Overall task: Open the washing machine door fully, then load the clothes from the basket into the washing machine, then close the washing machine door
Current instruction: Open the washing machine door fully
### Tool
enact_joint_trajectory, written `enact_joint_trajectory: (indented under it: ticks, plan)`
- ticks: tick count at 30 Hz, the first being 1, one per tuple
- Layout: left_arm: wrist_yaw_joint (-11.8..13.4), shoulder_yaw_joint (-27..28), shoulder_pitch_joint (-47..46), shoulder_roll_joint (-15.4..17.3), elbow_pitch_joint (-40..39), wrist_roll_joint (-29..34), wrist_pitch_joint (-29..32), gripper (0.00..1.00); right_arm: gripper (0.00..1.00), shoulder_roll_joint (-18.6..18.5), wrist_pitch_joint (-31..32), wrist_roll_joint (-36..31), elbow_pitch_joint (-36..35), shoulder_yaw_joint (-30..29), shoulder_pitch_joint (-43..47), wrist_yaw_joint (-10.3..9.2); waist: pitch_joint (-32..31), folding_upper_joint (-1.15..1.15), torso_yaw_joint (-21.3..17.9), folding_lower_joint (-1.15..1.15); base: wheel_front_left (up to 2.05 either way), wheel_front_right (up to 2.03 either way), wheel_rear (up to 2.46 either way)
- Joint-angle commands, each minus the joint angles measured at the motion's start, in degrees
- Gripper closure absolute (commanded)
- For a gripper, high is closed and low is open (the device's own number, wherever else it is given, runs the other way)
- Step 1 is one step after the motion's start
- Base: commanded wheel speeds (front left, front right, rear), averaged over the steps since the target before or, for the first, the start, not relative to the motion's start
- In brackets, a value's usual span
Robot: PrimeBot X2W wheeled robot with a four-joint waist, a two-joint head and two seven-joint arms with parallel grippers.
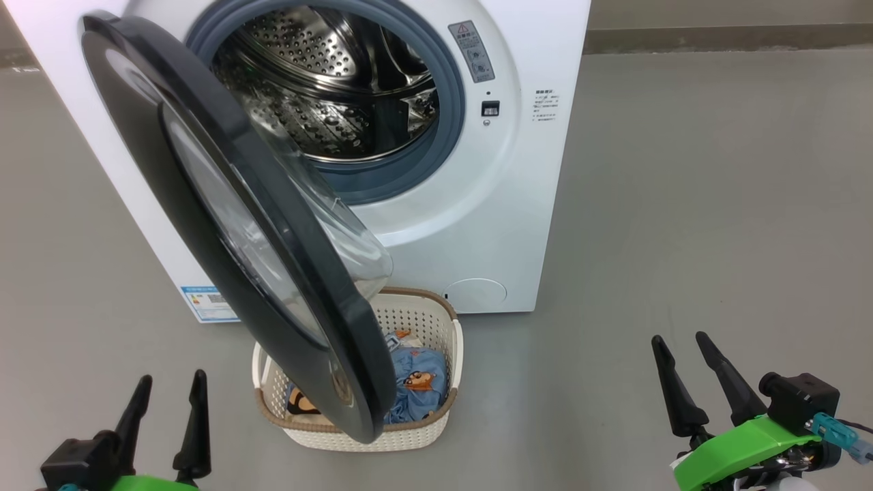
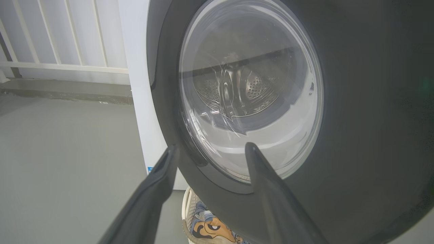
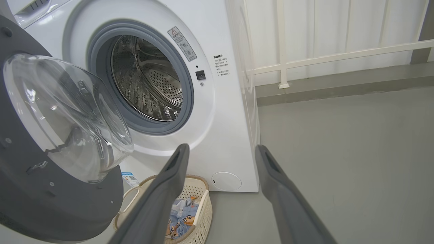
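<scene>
The white washing machine (image 1: 477, 204) fills the upper middle of the head view, its steel drum (image 1: 327, 88) showing. The round black washing machine door (image 1: 204, 204) swings out towards me, partly open, its edge hanging over the basket (image 1: 436, 327). Light blue clothes (image 1: 416, 382) with bear faces lie in that cream basket on the floor. My left gripper (image 1: 169, 392) is open at the lower left, apart from the door. From the left wrist, the door's outer face (image 2: 356, 118) is close ahead. My right gripper (image 1: 678, 349) is open at the lower right, empty. The right wrist view looks over the basket (image 3: 203, 203) and the door's glass bowl (image 3: 67, 115).
Grey floor (image 1: 682, 204) spreads wide to the right of the washer. A blue label sticker (image 1: 208, 303) sits low on the washer's front. A white railing (image 3: 322, 56) and a low kerb run behind the machine.
</scene>
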Motion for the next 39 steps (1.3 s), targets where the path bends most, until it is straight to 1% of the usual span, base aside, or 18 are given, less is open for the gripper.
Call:
enact_joint_trajectory:
  ticks: [1, 21, 22, 23, 24, 25, 32, 39]
  plan:
    - [-0.32, 2.31, -0.88, 0.94, -1.63, 0.51, -0.37, 0.00, 0.00, -0.42, -0.72, -0.78, -1.29, 0.87, -1.95, 0.09, -0.04, 0.00, 0.03, 0.00, 0.00, 0.00, 0.00]
    - [-0.78, 2.57, -1.46, 0.64, -1.01, 1.12, -0.37, 0.00, 0.00, 0.08, -0.75, -1.58, -1.73, 1.15, -2.02, 0.09, -0.31, 0.00, -0.16, 0.00, 0.00, 0.00, 0.00]
    - [-0.80, 2.52, -1.45, 0.64, -0.95, 1.09, -0.37, 0.16, 0.00, 0.12, -0.75, -1.63, -1.69, 1.17, -2.02, 0.09, -0.31, 0.00, -0.18, 0.00, 0.00, 0.00, 0.00]
    - [-0.83, 2.48, -1.47, 0.65, -0.89, 1.06, -0.37, 0.53, 0.00, 0.16, -0.75, -1.67, -1.66, 1.19, -2.01, 0.09, -0.30, 0.00, -0.19, 0.00, 0.00, 0.00, 0.00]
    - [-0.85, 2.41, -1.51, 0.65, -0.85, 1.04, -0.37, 0.80, 0.00, 0.20, -0.75, -1.70, -1.64, 1.22, -2.00, 0.09, -0.30, 0.00, -0.19, 0.00, 0.00, 0.00, 0.00]
    - [-0.86, 2.36, -1.59, 0.65, -0.89, 1.01, -0.37, 1.00, 0.00, 0.23, -0.75, -1.71, -1.61, 1.24, -2.00, 0.09, -0.29, 0.00, -0.17, 0.00, 0.00, 0.00, 0.00]
    - [-0.95, 2.51, -2.13, 0.68, -3.14, 1.18, -0.37, 1.00, 0.00, 0.45, -0.75, -1.76, -1.59, 1.05, -1.89, 0.09, -0.24, 0.00, 0.01, 0.00, 0.00, 0.00, 0.00]
    - [-0.83, 2.77, -2.98, 0.57, -10.39, 2.29, -0.37, 1.00, 0.00, 1.04, -0.75, -1.87, -1.83, 0.80, -1.68, 0.09, -0.34, 0.00, 0.26, 0.00, 0.00, 0.00, 0.00]
